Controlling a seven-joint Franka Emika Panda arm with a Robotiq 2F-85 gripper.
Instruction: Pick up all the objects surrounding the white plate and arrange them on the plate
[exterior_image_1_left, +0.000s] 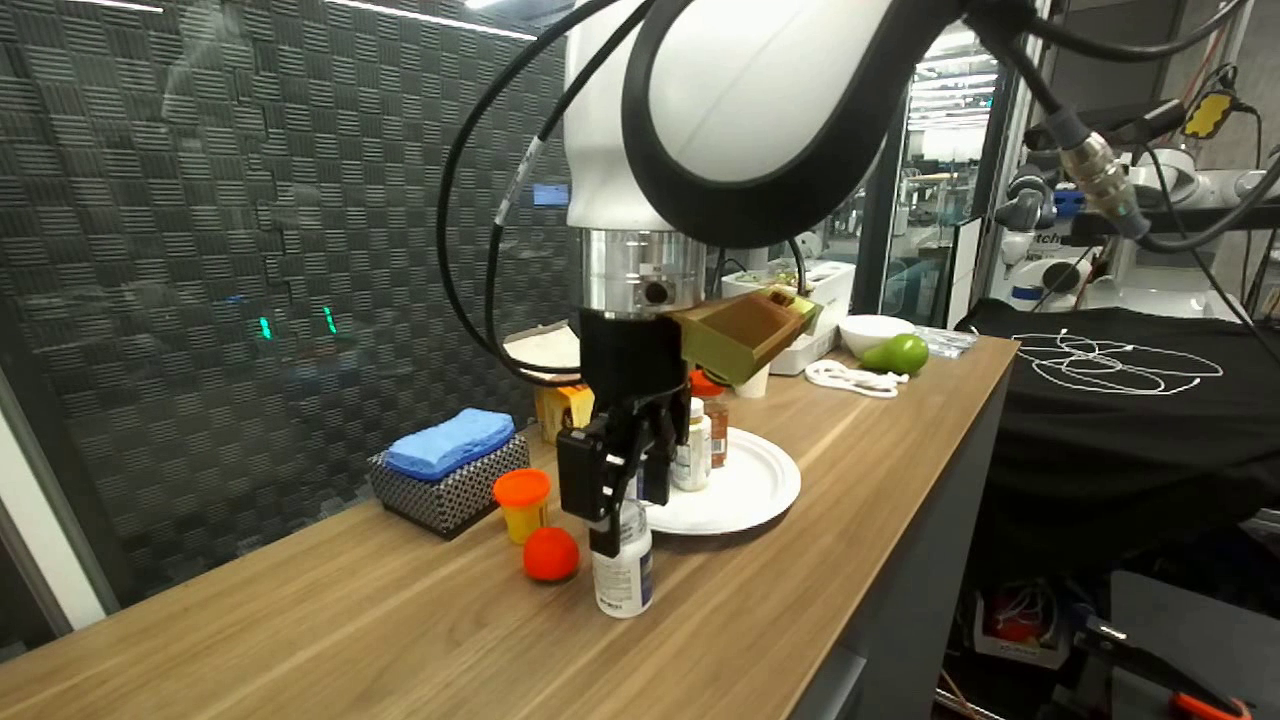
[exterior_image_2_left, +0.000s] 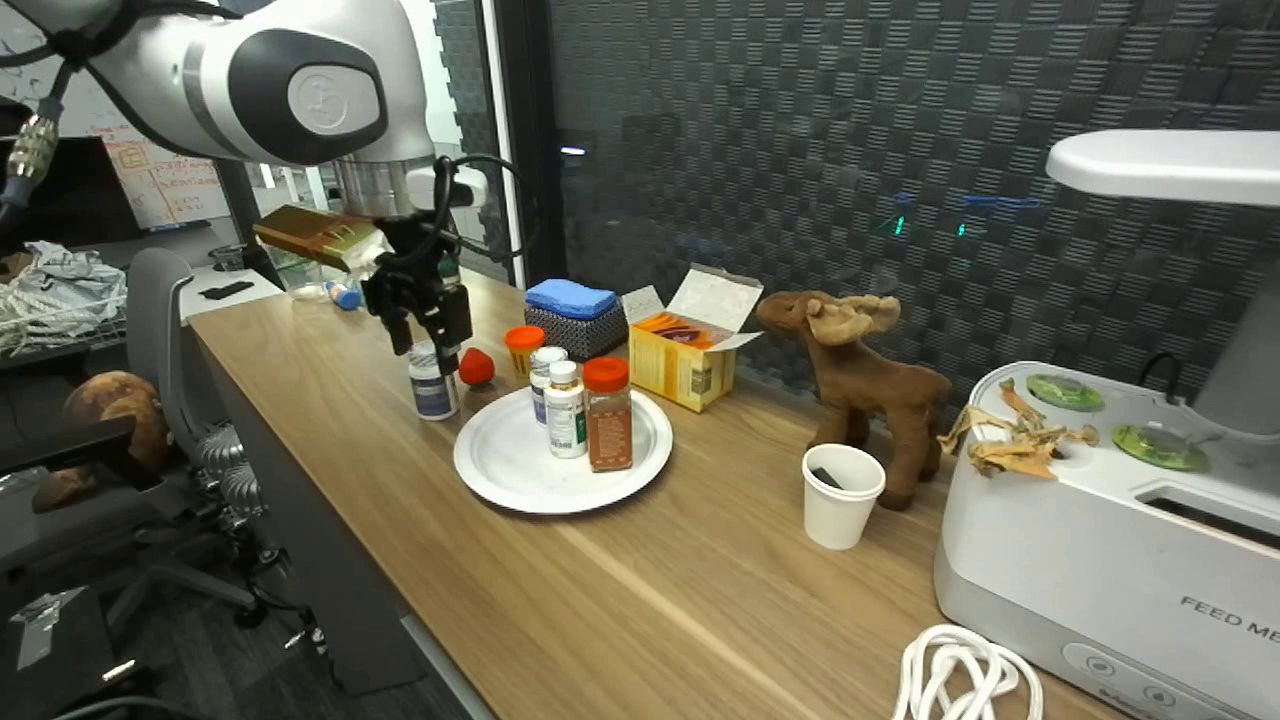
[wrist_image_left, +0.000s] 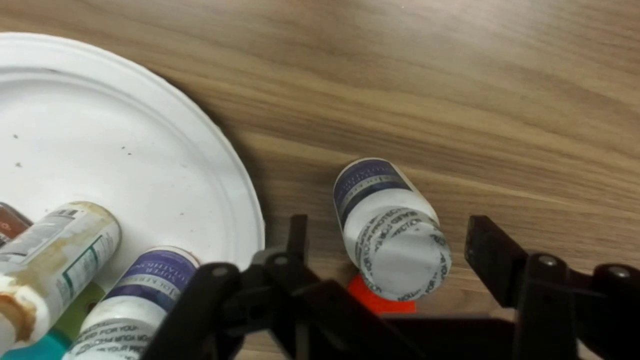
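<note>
The white plate (exterior_image_2_left: 505, 478) lies on the wooden counter, bearing two pill bottles (exterior_image_2_left: 566, 418) and a red-topped jar (exterior_image_2_left: 610, 432), all upright. Beside the plate stands a further white pill bottle (wrist_image_left: 367, 192) with a purple label and printed seal. My gripper (wrist_image_left: 390, 237) is open around that bottle's upper part; a gap shows on each side between bottle and fingers (wrist_image_left: 495, 260). Close to this bottle rests the red-orange ball (exterior_image_1_left: 551, 555), mostly hidden in the wrist view. Just behind the ball is the small cup (exterior_image_1_left: 523, 510), yellow with an orange top.
A dark patterned box (exterior_image_2_left: 578, 330) carrying a blue cloth (exterior_image_2_left: 570, 297) stands behind the cup. Along the wall come an open yellow carton (exterior_image_2_left: 680, 370), a plush moose (exterior_image_2_left: 870, 385) and a paper cup (exterior_image_2_left: 842, 505). White cord (exterior_image_2_left: 970, 670) lies by a white planter (exterior_image_2_left: 1090, 560).
</note>
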